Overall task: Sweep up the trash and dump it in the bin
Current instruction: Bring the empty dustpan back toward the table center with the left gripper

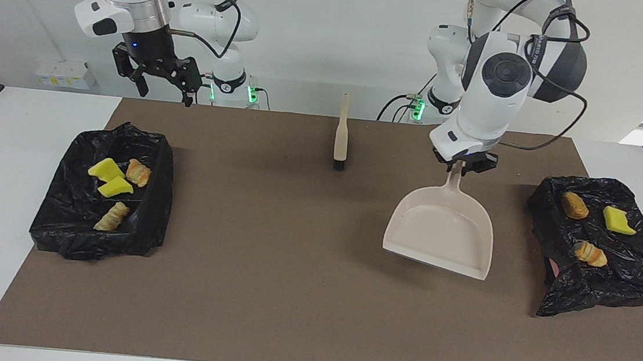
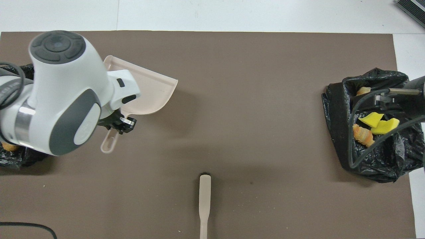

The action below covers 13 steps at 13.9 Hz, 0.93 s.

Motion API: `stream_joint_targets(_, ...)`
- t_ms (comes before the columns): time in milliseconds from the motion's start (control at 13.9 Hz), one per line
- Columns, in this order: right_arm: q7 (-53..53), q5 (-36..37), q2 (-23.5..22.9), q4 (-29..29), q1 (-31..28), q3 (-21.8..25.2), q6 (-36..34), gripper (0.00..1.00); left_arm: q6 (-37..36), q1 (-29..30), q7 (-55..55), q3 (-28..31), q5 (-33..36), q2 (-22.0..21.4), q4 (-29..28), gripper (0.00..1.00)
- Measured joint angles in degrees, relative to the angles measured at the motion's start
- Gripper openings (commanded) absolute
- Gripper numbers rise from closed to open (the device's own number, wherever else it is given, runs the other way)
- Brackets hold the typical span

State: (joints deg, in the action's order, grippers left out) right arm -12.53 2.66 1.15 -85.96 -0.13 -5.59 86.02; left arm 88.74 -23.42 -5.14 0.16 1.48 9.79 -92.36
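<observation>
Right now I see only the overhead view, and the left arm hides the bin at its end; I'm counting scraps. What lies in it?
Observer: Three scraps on that bin's black bag: a brown lump, a yellow chunk and a striped pastry piece.
Operator: Anything in the dustpan?
Observer: No, the dustpan is empty; the left hand grips its handle.
Operator: And the right hand?
Observer: The right hand hangs open high above the right arm's end of the table.
</observation>
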Motion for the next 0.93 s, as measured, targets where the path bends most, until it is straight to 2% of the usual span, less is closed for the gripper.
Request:
stream_joint_targets(431, 0.94, -0.08, -0.13, -0.12, -0.03, -0.04, 0.0, 1.0, 14.35, -6.73, -4.4, -0.03, -9.22, 8.39, -0.69, 0.0)
stream_joint_targets(718, 0.95, -0.18, -0.16, -0.17, -0.03, -0.06, 0.0, 1.0, 19.81, -8.93, -4.7, -0.03, -13.38, 12.37, -1.22, 0.0)
stream_joint_targets(789, 0.95, -0.77, -0.16, -0.19, -0.06, -0.06, 0.0, 1.0, 22.14, -10.17, -6.39, -0.03, -14.22, 13.36, -1.48, 0.21)
stream_joint_targets(861, 0.95, -1.86, -0.16, -0.25, -0.13, -0.03, 0.0, 1.0, 25.29, -11.69, -9.47, -0.06, -14.55, 14.47, -1.73, 0.99)
stream_joint_targets(933, 0.95, -2.38, -0.16, -0.36, -0.18, -0.03, 0.0, 1.0, 27.51, -12.81, -11.75, -0.08, -14.74, 15.33, -1.76, 1.0)
